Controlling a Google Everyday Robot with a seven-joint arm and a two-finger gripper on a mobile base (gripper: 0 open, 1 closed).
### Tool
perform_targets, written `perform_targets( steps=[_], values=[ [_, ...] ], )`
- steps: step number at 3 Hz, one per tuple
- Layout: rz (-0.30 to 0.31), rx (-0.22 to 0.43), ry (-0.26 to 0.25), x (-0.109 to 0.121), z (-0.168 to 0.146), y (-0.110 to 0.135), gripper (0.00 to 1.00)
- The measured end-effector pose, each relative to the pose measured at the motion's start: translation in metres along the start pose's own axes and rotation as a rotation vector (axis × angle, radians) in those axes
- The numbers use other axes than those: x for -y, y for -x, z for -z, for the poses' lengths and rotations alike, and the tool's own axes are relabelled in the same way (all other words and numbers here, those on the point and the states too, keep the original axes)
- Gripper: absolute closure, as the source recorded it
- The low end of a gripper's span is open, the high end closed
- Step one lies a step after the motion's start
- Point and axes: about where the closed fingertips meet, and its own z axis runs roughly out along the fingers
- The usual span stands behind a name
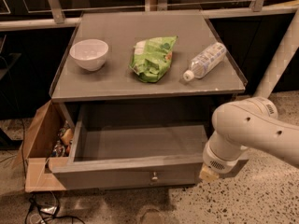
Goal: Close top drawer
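The top drawer (117,172) of the grey cabinet is pulled far out, and its inside shows nothing in it. Its plain front panel faces me with a small round metal knob (154,176) at the centre. My white arm (247,129) comes in from the right. Its gripper end (210,171) sits at the right end of the drawer's front panel, low and close against it. Most of the gripper is in view.
On the cabinet top (117,83) stand a white bowl (88,53), a green snack bag (153,57) and a lying water bottle (205,59). An open cardboard box (42,139) with clutter stands left of the drawer. Cables (42,211) lie on the floor. A white post (280,55) rises at right.
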Motion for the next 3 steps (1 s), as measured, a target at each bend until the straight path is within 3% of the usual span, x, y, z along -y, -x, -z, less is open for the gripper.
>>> perform_targets(
  steps=[1, 3],
  values=[
    [0.014, 0.021, -0.041, 0.020, 0.003, 0.019, 1.00],
    [0.018, 0.036, -0.066, 0.040, 0.006, 0.040, 1.00]
  ],
)
